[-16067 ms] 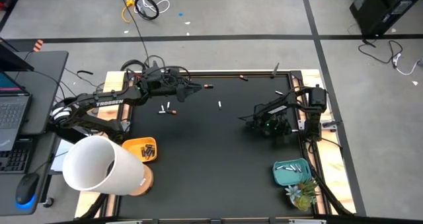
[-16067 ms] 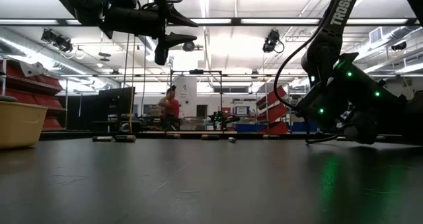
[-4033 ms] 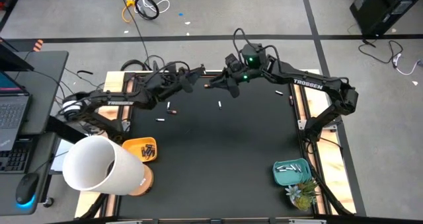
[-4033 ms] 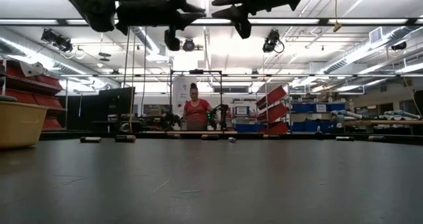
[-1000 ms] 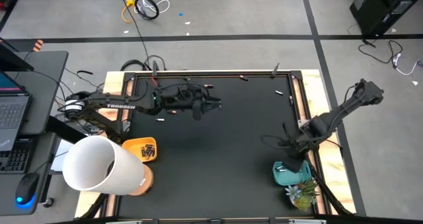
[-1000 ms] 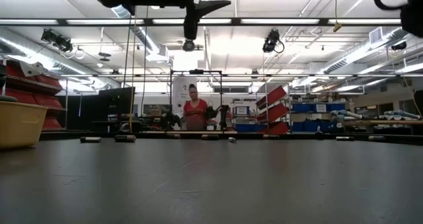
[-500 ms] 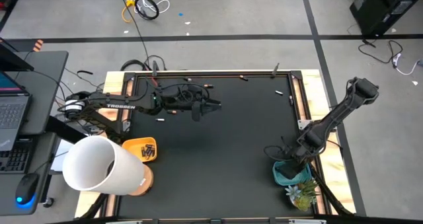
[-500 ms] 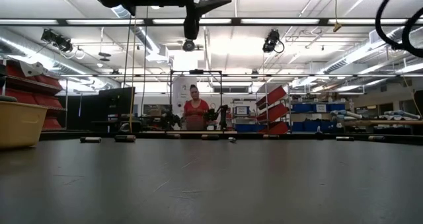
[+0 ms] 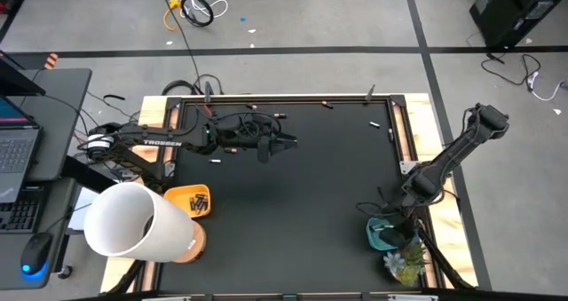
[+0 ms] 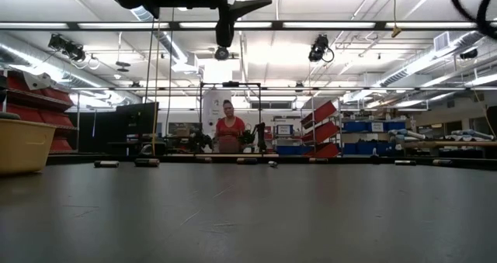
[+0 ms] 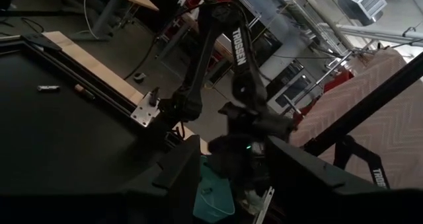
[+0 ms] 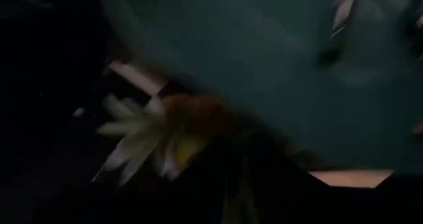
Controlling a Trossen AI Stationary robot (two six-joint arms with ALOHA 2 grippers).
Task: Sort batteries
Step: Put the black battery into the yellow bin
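Note:
Loose batteries lie on the black table: several (image 9: 214, 160) near my left arm, others (image 9: 280, 115) (image 9: 374, 124) by the far edge. The yellow tray (image 9: 180, 194) holds dark batteries (image 9: 201, 201). White batteries (image 12: 344, 9) lie in the teal tray (image 9: 373, 236). My left gripper (image 9: 280, 146) hangs open high above the table's middle-left, holding nothing (image 10: 247, 21) (image 11: 232, 145). My right gripper (image 9: 391, 226) is over the teal tray at the near right corner; its fingers do not show.
A big white cylinder (image 9: 133, 221) stands at the near left corner beside the yellow tray. A small plant (image 9: 404, 264) sits just on the near side of the teal tray. Cables lie behind the far edge. A person (image 10: 227, 131) stands in the room beyond the table.
My right arm has moved toward the near edge and come up over the teal tray. My left arm has shifted and risen a little, open.

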